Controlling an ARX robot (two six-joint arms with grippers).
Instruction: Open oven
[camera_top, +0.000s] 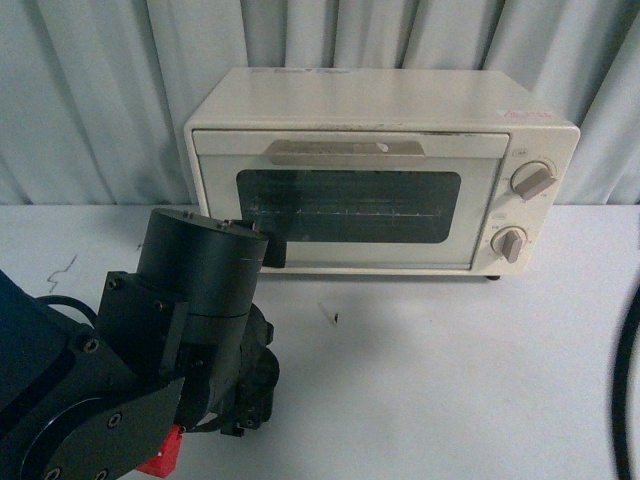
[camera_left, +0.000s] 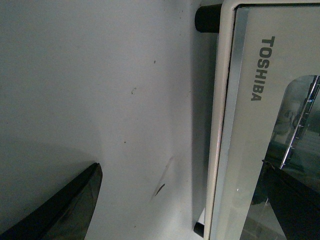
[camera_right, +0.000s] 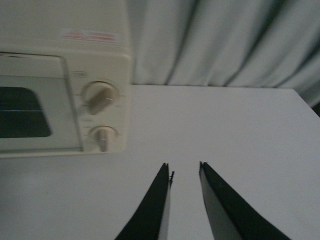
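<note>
Your left gripper (camera_left: 181, 166), jaws wide, sits low beside the Toshiba toaster oven (camera_top: 380, 95); miss its bar handle (camera_top: 345, 152) above and you'll shove it. Right gripper (camera_right: 183, 165): slightly parted, empty.

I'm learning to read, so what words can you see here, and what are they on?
"TOSHIBA": on the oven door, beside the window.
Red sticker on the oven's top: too blurred to read.
Marks around the upper knob and lower knob: too small to read.
</note>
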